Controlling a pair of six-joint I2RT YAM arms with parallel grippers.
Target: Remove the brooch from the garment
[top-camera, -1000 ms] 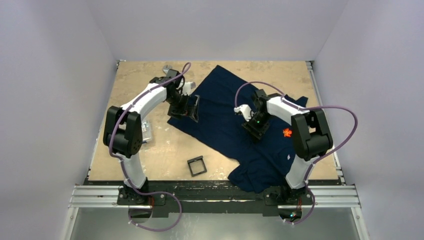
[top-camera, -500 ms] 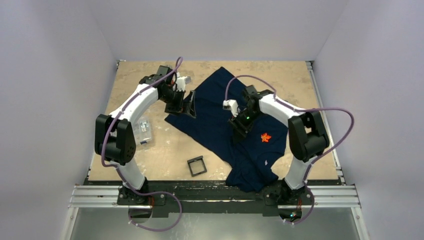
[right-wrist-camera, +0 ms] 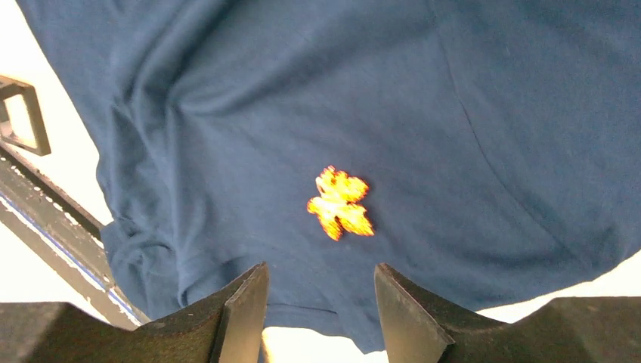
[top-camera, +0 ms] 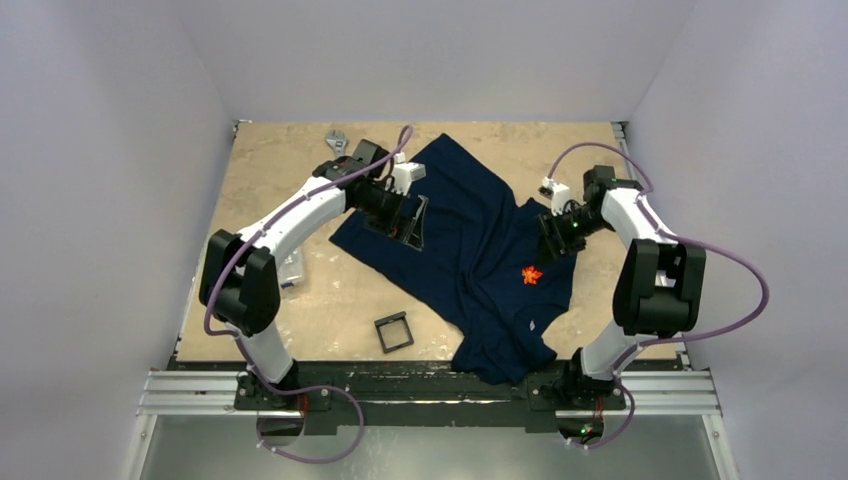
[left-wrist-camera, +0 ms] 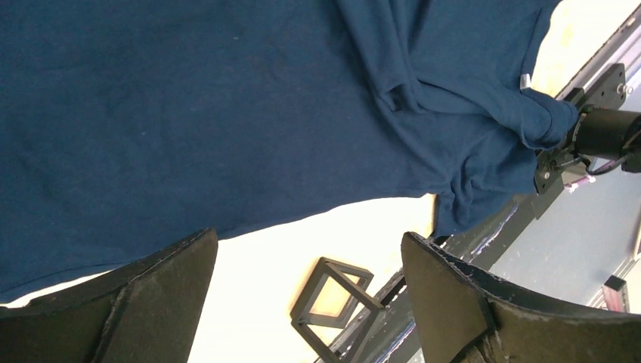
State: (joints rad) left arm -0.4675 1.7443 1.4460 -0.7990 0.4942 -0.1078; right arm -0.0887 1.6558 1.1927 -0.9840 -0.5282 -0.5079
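The navy garment (top-camera: pixel 462 235) lies spread and creased across the middle of the table. The orange-gold brooch (top-camera: pixel 531 274) sits on its right part. My right gripper (top-camera: pixel 556 234) is open and empty, hovering just behind and to the right of the brooch. In the right wrist view the brooch (right-wrist-camera: pixel 339 203) lies on the cloth (right-wrist-camera: pixel 469 106) just ahead of my open right gripper (right-wrist-camera: pixel 321 283). My left gripper (top-camera: pixel 410 222) is open and empty above the garment's left part. In the left wrist view it (left-wrist-camera: pixel 310 253) hangs over the garment's hem (left-wrist-camera: pixel 227 113).
A black square frame (top-camera: pixel 393 332) lies near the front edge and also shows in the left wrist view (left-wrist-camera: pixel 332 302). A wrench (top-camera: pixel 337 140) lies at the back left. A clear plastic item (top-camera: pixel 291 268) sits by the left arm. A white label (top-camera: pixel 533 324) marks the garment's front part.
The garment with the brooch was dragged left and bunched. My right gripper then swung back to the right off the cloth's middle. My left gripper moved right over the garment.
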